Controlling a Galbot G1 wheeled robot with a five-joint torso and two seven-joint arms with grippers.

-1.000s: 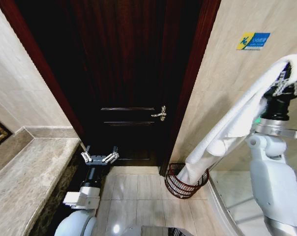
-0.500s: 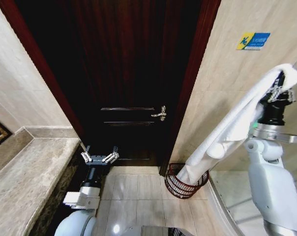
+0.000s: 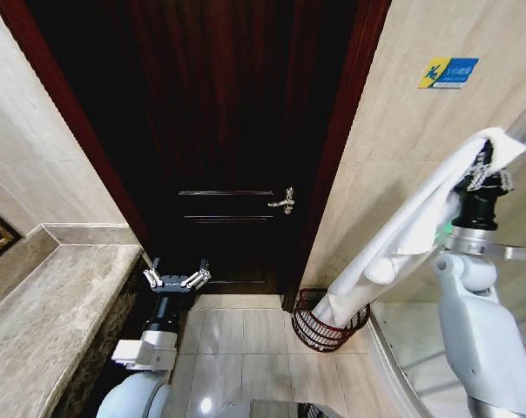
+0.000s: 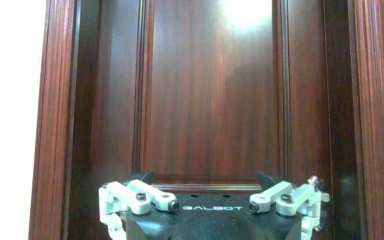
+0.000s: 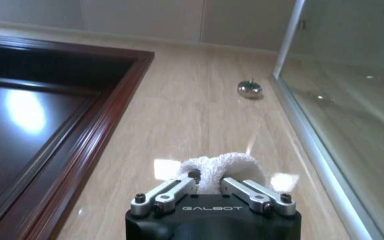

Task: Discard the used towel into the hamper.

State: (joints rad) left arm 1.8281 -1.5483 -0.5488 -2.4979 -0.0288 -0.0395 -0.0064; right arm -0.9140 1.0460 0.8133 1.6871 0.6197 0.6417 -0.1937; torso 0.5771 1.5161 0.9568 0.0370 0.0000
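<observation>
— What do we hold?
— Our right gripper [image 3: 482, 171] pinches a white towel [image 3: 394, 252], its low end inside the red-brown wire hamper [image 3: 308, 326] by the door [image 3: 237, 148]. Left gripper [image 3: 176, 279] spread, empty.
— Any writing?
— "GALBOT" on both grippers.

White towel [image 3: 411, 235] pinched in the right gripper [image 3: 484, 171]: silver-white fingers on a black body, white lettering. Below it, the hamper [image 3: 320, 329] is dark red-brown open wire weave. Left gripper [image 3: 177, 279] has the same white fingers and black body; ahead of it, the door [image 4: 212, 90] is dark reddish-brown wood with a silver handle [image 3: 283, 201]. Walls are beige streaked tile with a blue-and-yellow sign [image 3: 448, 71]. Countertop [image 3: 45, 322] beside the left gripper is mottled grey-beige stone.
</observation>
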